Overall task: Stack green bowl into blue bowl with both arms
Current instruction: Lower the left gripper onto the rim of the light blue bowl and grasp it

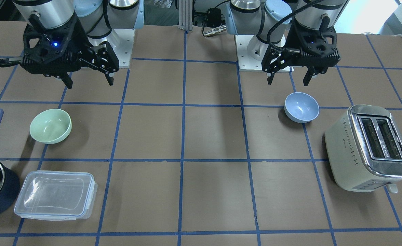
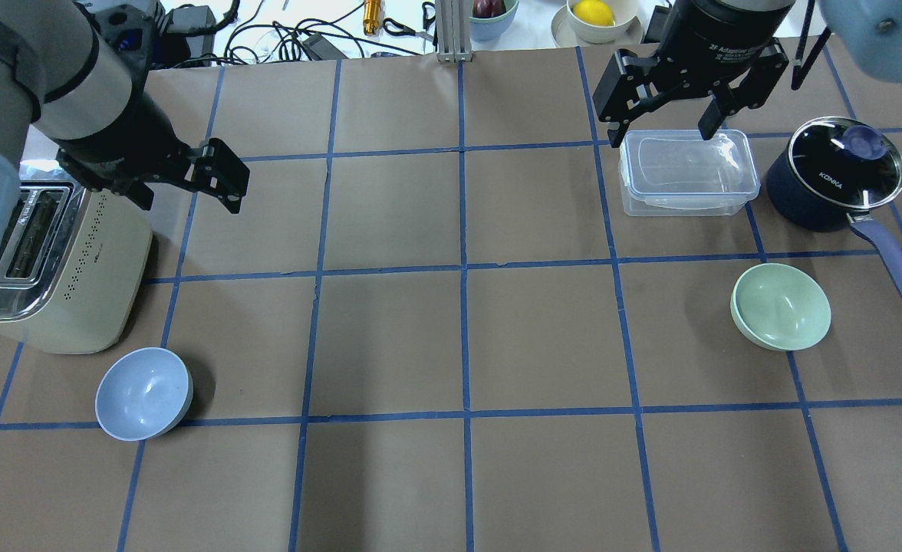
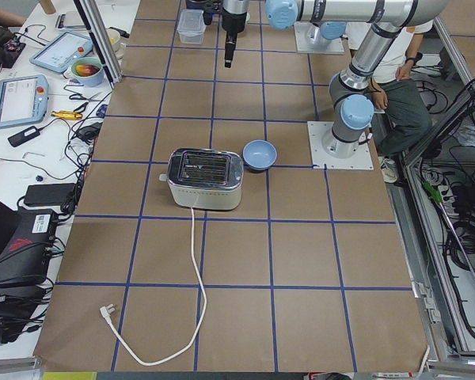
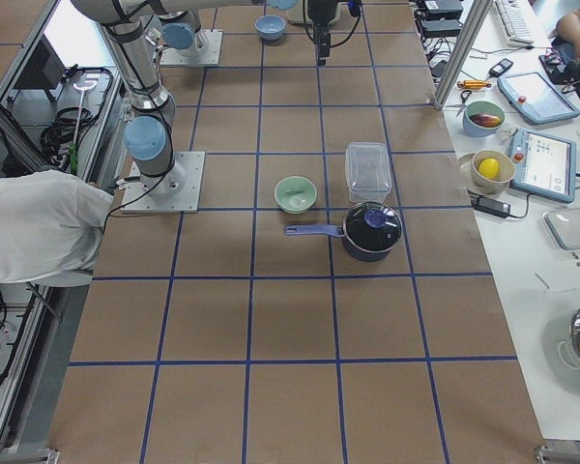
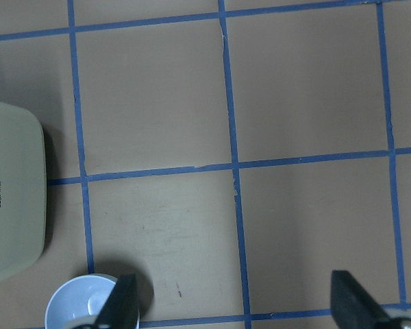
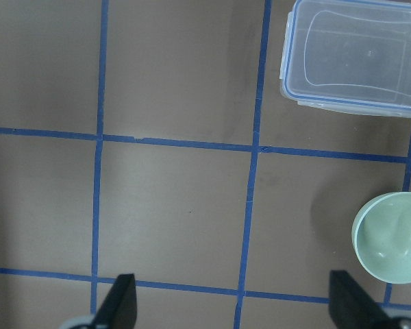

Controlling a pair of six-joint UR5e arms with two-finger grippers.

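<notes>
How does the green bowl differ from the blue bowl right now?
The green bowl is pale mint, the blue bowl powder blue. The green bowl sits near the saucepan and clear box; the blue bowl sits by the toaster. Both are empty, open side up, similar in size.

Front view: saucepan [image 1: 6, 191] clipped by left edge. Overhead: left arm [image 2: 52, 84] covers part of toaster [image 2: 90, 268]. Left wrist cam: blue bowl [image 5: 72, 308] cut by bottom edge, partly behind a finger [image 5: 121, 301] of left end effector [image 5: 233, 277]. Right wrist cam: green bowl [image 6: 390, 236] clipped at right edge.
</notes>
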